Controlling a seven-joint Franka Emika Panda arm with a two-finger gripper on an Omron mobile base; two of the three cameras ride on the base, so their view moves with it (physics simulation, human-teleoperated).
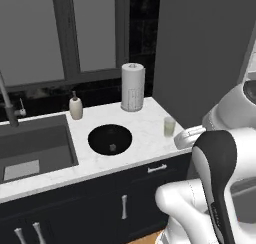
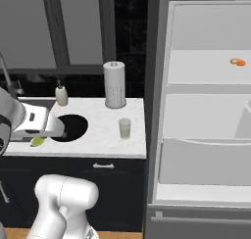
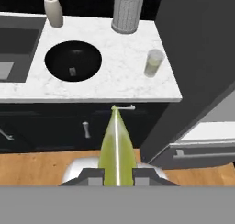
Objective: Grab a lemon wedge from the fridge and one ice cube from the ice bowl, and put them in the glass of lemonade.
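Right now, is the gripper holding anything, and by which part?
Yes: the gripper is shut on the lemon wedge, pinched at its wide end; the pointed tip juts forward.

No legible text, labels, brands, numbers or signs anywhere. Checked the paper-towel roll [image 1: 133,87] at the counter's back edge: faint dotted pattern only, no lettering. Checked the soap dispenser [image 1: 76,108] beside the sink: plain beige, unmarked. Checked the glass of lemonade [image 1: 169,126] near the counter's right edge: clear, unprinted. Checked the fridge [image 2: 206,110] shelves and door: blank surfaces. Checked the cabinet fronts below the counter: plain dark panels, handles only.
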